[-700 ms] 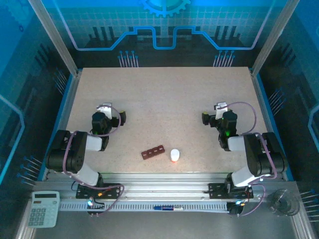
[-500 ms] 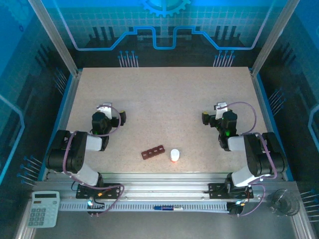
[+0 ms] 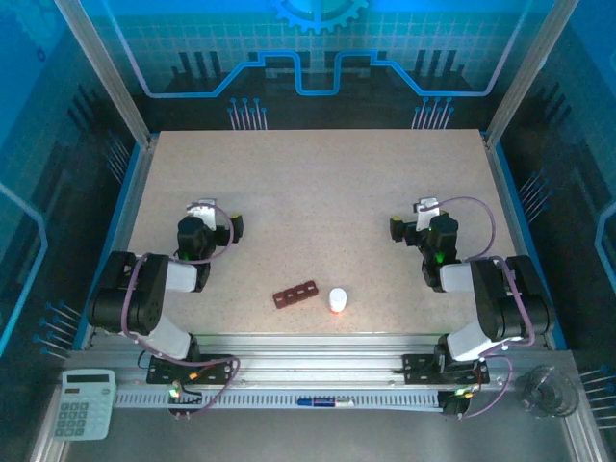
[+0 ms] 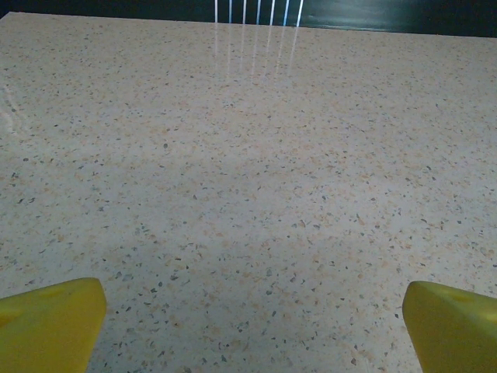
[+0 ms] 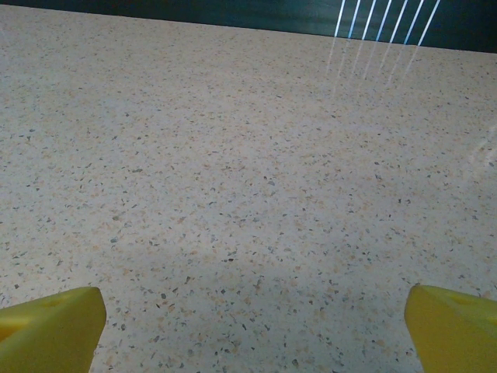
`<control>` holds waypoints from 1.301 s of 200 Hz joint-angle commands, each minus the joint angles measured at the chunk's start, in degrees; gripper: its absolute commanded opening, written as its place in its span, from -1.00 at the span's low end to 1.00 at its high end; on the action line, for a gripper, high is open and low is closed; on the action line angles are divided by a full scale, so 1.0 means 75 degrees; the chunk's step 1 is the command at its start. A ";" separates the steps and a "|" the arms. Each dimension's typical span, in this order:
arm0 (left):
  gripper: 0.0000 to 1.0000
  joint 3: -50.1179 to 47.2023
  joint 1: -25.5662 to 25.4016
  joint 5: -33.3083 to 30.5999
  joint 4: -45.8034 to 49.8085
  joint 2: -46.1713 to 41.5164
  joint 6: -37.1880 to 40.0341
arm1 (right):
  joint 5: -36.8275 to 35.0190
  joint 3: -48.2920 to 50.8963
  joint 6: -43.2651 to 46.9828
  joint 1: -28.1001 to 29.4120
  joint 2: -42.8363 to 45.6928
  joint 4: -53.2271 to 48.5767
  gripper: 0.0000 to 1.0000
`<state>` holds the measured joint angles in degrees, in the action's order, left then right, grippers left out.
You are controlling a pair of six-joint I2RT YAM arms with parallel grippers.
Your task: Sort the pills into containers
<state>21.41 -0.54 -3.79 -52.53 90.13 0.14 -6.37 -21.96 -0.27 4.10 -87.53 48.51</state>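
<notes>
Strip of containers (image 3: 295, 294) lies left-right near the front of the table (image 3: 318, 183), nearer the front edge than both claws, a bit closer to left gripper (image 4: 252, 325). It and right gripper (image 5: 252, 325) gape wide, empty. White blob (image 3: 337, 300) just beside the strip, pills maybe?

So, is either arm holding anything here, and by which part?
Nothing is held. The left tool and right tool stand open over bare table; the brown pill tray and the white object beside it lie untouched.

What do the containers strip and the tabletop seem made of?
The containers: probably moulded plastic, dark reddish-brown, uniform colour; finish too small to judge. The table: speckled beige stone-look laminate or composite, semi-glossy, mirroring the bright bars at its far edge.
</notes>
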 commanded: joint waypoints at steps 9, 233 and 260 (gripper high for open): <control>0.98 0.0105 -0.0037 -0.0059 -0.0002 -0.0146 0.0075 | 0.0205 -0.0131 0.0200 0.0031 -0.0060 0.0209 0.99; 0.98 0.1586 -0.0033 -0.1334 0.5135 -0.3431 -0.2299 | 0.2656 -0.2655 -0.4555 -0.0170 0.3254 -0.5075 0.99; 0.98 0.1938 -0.0103 -0.1097 0.6328 -0.3708 -0.3695 | 0.3030 -0.3466 -0.3966 0.0797 0.2934 -0.6794 0.95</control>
<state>33.08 -0.60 -11.92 -17.85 64.05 -15.16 9.21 -42.52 -31.05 4.38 -63.96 11.22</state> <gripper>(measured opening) 0.990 0.994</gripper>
